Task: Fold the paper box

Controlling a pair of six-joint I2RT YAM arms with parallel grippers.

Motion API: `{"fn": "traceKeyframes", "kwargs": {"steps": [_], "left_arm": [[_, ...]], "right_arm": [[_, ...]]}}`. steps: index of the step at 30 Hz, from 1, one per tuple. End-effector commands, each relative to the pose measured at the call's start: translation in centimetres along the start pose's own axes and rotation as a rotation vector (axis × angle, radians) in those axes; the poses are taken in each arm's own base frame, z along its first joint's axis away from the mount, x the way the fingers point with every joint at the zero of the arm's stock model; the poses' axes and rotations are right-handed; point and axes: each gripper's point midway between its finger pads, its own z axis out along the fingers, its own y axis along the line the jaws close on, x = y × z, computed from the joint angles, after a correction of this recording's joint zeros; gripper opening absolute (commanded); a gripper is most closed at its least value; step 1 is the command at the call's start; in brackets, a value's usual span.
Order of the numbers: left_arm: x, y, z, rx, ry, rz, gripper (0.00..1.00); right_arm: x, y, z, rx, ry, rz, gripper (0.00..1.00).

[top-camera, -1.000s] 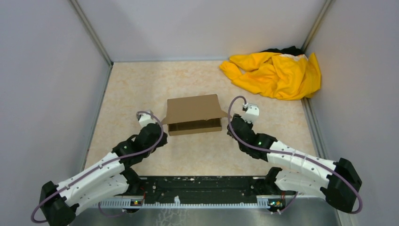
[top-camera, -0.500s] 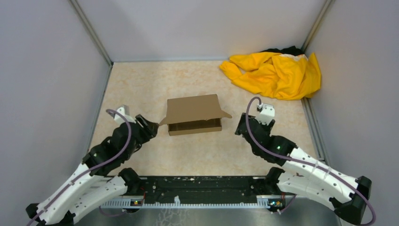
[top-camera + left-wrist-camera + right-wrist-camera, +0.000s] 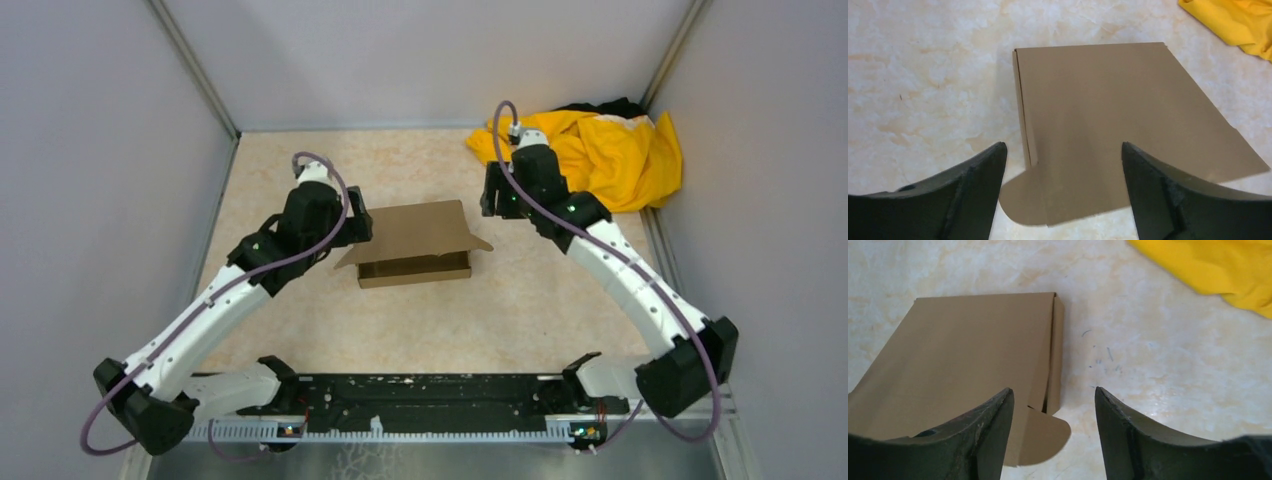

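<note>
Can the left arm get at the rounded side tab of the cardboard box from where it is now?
Probably yes. The left tool hangs open high above the paper box, and the rounded tab shows uncovered between its fingers, with nothing in the way.

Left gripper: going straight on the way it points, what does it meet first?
Probably the box: its lid lies straight ahead of the open left gripper, though how far off is unclear.
</note>
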Motion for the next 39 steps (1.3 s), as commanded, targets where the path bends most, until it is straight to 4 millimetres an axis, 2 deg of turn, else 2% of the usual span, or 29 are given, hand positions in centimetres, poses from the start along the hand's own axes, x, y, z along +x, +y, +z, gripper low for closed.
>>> {"fn": "traceKeyframes", "kwargs": {"steps": [1,3,4,8,14,22,28,36,39], "left_arm": [[-1.9,-0.9,1.7,0.127,0.027,0.061,0.78],[-1.5,-0.5,2.1,0.125,0.043,0.072,0.62],[-1.2,-0.3,2.2,0.123,0.052,0.078,0.57],[1.6,-0.2,3.2,0.149,0.111,0.088,0.43],[5.8,0.3,4.4,0.166,0.199,0.082,0.38],[9.7,1.5,4.4,0.159,0.271,0.053,0.37],[12.8,2.4,4.7,0.152,0.332,0.042,0.37],[16.8,4.1,5.9,0.099,0.424,0.055,0.37],[17.8,4.0,6.3,0.098,0.459,0.043,0.37]], "right_arm": [[-0.1,4.3,1.5,-0.227,0.103,-0.09,0.51],[0.8,5.0,2.4,-0.259,0.148,-0.105,0.39],[1.4,5.2,2.8,-0.262,0.167,-0.113,0.36],[3.7,5.4,3.5,-0.269,0.193,-0.133,0.35],[7.7,5.5,4.3,-0.274,0.252,-0.162,0.35],[12.1,5.9,4.8,-0.272,0.323,-0.19,0.32],[15.3,4.5,5.5,-0.203,0.378,-0.211,0.29],[18.4,2.0,6.6,-0.08,0.435,-0.234,0.27],[19.2,1.7,7.0,-0.064,0.452,-0.24,0.27]]}}
